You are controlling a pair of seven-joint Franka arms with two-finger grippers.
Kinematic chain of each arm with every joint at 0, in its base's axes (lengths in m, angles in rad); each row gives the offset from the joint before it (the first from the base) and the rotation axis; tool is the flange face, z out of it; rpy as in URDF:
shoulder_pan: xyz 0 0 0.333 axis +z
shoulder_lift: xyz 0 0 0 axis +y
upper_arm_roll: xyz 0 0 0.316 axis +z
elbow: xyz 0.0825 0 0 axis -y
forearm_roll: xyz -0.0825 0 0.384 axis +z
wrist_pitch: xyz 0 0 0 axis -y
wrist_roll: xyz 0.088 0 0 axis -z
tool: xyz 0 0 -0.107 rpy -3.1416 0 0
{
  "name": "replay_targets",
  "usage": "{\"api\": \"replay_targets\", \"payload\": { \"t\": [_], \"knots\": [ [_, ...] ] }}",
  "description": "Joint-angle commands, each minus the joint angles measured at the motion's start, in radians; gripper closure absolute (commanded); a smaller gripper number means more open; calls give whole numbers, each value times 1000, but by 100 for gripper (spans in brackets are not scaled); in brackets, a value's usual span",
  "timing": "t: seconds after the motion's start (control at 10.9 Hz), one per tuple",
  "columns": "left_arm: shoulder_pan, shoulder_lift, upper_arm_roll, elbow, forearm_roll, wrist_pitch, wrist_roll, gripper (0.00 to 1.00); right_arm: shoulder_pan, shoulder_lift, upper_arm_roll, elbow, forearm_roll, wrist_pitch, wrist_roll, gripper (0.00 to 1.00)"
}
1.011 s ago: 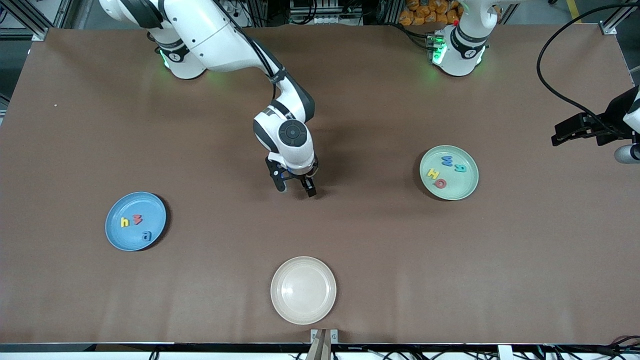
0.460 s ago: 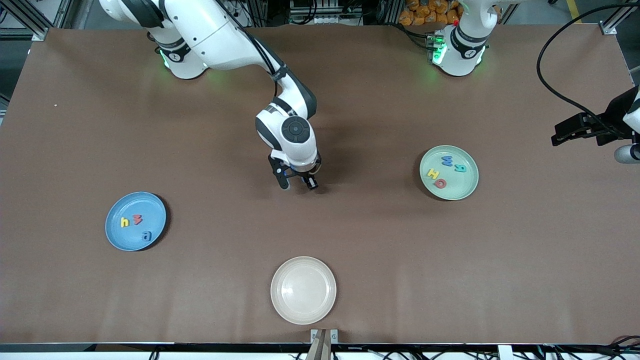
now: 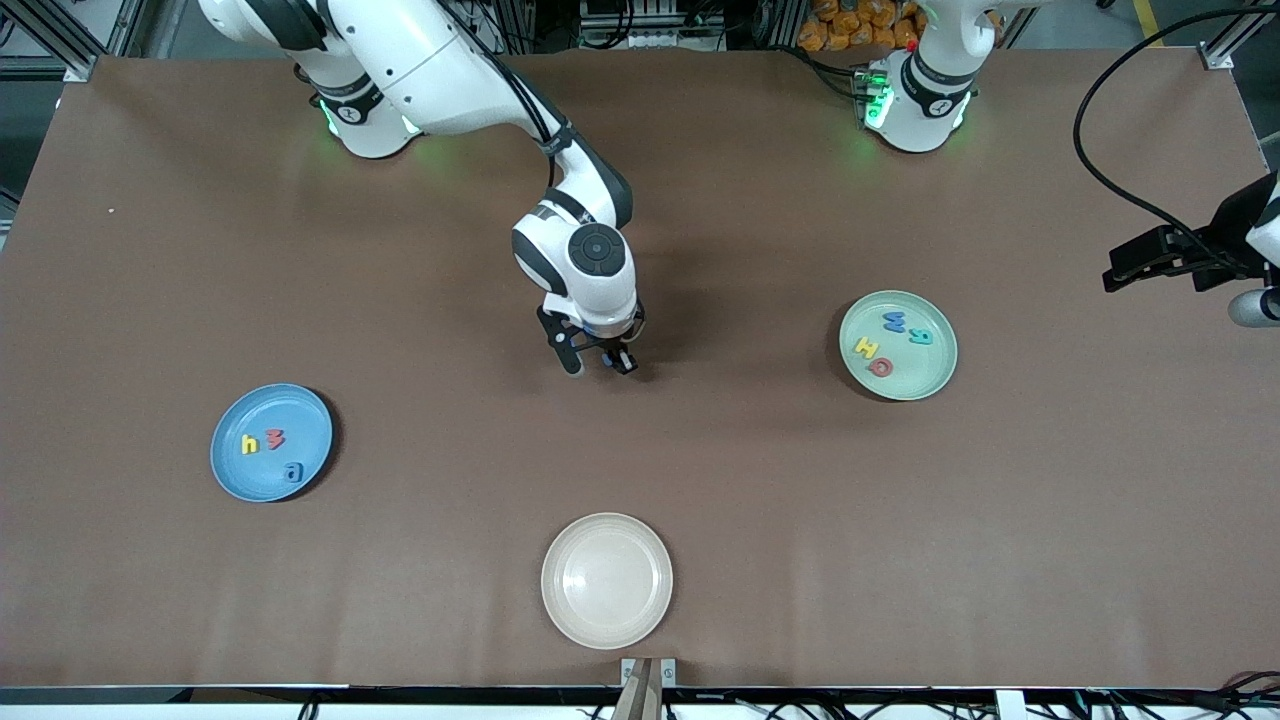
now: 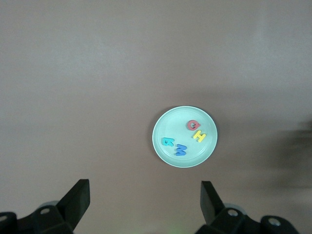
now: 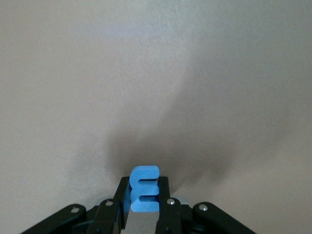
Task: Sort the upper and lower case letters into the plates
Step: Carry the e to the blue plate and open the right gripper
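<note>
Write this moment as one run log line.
right pincer: shut on blue letter, over table middle | left pincer: open, waiting

Matt brown table (image 3: 900,550) covering; glossy cream plate (image 3: 606,580); matt foam-like blue letter (image 5: 145,189); glossy white arm casing.

Both arms are glossy white with dark grey joint bands. The right arm (image 3: 440,70) has a round black cap with a ring mark at the wrist and a black cable clipped along it. Each base glows green. Claw fingers (image 4: 73,200) are matte black with small silver screws.
</note>
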Motion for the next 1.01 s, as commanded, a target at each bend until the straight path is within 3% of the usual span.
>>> {"api": "replay_targets", "payload": {
  "t": [0.0, 0.92],
  "knots": [
    [-1, -2, -2, 6, 11, -16, -10, 0, -96, -102, 7, -36, -18, -88, -155, 100],
    [-2, -1, 1, 6, 11, -16, -10, 0, -596, -220, 2, -39, -22, -314, -1098, 100]
  ]
}}
